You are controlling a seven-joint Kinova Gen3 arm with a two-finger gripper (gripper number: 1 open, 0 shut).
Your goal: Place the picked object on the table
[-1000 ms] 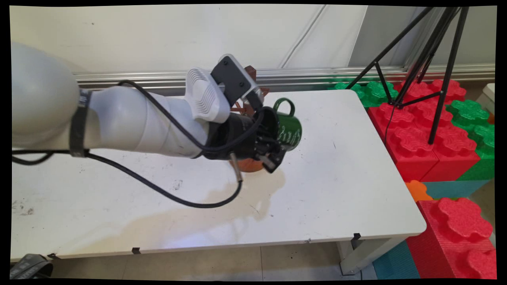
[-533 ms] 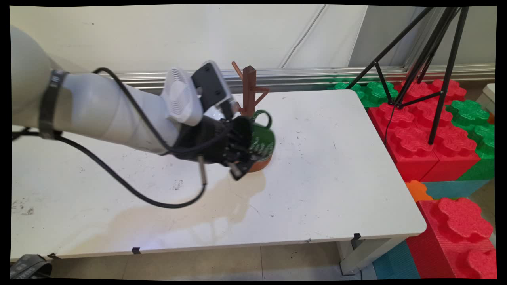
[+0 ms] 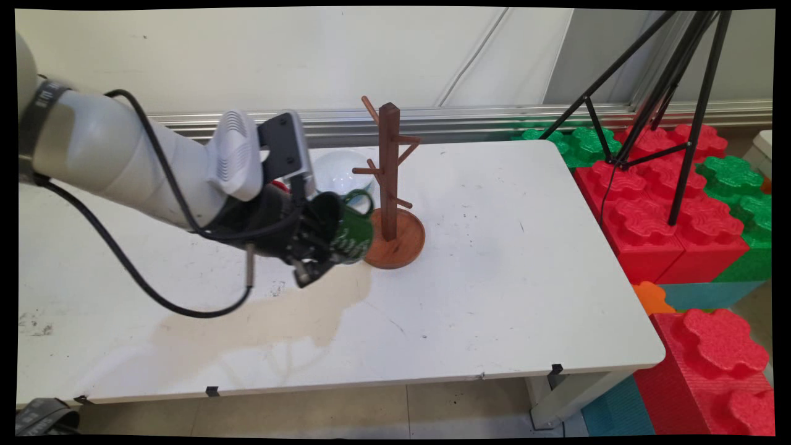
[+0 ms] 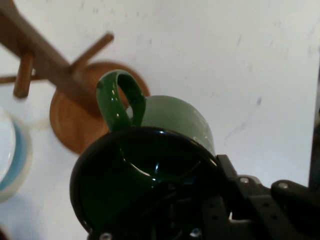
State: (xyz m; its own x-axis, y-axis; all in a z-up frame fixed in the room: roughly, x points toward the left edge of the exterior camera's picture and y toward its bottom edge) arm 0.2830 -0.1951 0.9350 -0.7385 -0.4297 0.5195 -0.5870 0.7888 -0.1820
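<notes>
The gripper (image 3: 315, 256) is clamping a green mug (image 3: 353, 232) by its rim, carrying it tilted above the table (image 3: 494, 296), just left of the wooden mug tree (image 3: 390, 191); a white bowl (image 3: 337, 170) is sitting behind.

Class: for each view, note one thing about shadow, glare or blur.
Main view: the arm casts a broad soft shadow on the white table below the pincer. Hand view: glare streaks the green mug rim; the wooden mug tree looks soft.
</notes>
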